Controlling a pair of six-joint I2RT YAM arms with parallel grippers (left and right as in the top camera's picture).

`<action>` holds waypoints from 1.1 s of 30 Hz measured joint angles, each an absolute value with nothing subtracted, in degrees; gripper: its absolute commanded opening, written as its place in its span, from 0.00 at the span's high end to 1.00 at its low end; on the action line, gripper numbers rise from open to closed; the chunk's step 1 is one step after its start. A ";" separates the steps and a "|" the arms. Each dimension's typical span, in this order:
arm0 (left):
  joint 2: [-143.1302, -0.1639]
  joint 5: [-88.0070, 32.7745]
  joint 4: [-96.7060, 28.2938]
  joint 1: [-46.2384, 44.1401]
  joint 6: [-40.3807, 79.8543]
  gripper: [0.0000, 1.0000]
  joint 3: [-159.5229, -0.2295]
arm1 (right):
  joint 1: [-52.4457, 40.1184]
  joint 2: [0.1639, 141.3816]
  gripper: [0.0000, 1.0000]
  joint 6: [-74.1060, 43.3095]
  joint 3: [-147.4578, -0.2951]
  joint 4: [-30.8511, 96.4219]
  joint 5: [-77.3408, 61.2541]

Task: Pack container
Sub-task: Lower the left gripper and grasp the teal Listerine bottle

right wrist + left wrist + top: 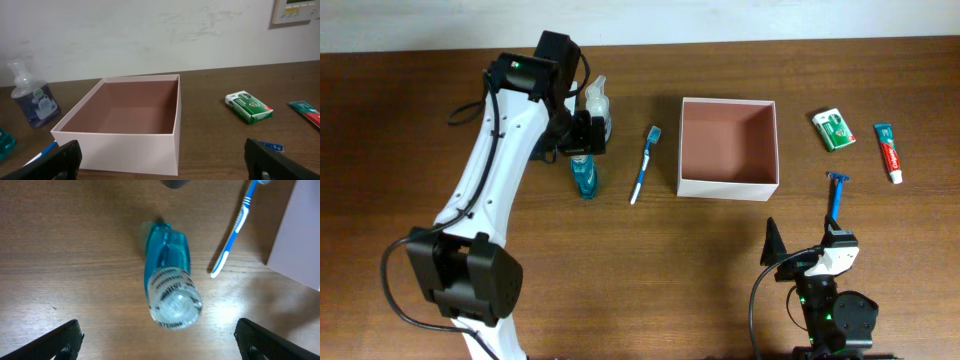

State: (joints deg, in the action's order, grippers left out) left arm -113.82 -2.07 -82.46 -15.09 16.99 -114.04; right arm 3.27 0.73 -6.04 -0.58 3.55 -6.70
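The container (728,186) is a square white box with a pink inside, open and empty, at the table's middle right. It also shows in the right wrist view (125,145). A teal bottle (584,180) lies left of it. My left gripper (585,140) is open just above and behind the bottle. In the left wrist view its jaws (160,347) are spread wide, with the teal bottle (167,275) between and ahead of them, untouched. My right gripper (805,250) is open and empty near the front edge, facing the container (165,165).
A blue toothbrush (643,165) lies between the bottle and the container. A clear pump bottle (598,100) stands behind the left gripper. Right of the container lie a green box (834,129), a toothpaste tube (889,152) and a blue razor (836,195).
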 measured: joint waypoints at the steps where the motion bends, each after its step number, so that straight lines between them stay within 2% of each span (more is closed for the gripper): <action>1: -114.13 -1.69 -82.35 -15.09 17.19 0.01 -114.06 | 3.27 0.73 0.01 -6.02 -0.58 3.55 -6.70; 16: -122.13 -0.38 -80.09 -16.03 17.85 0.01 -114.17 | 3.27 0.73 0.01 -6.00 -0.58 3.55 -6.70; 33: -122.28 -0.38 -79.02 -16.05 17.85 0.02 -114.17 | 3.27 0.73 0.01 -6.02 -0.60 3.55 -6.70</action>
State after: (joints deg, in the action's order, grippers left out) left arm -122.28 -0.38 -79.02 -16.05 17.85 -114.17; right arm 3.27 0.73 -6.02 -0.60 3.55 -6.70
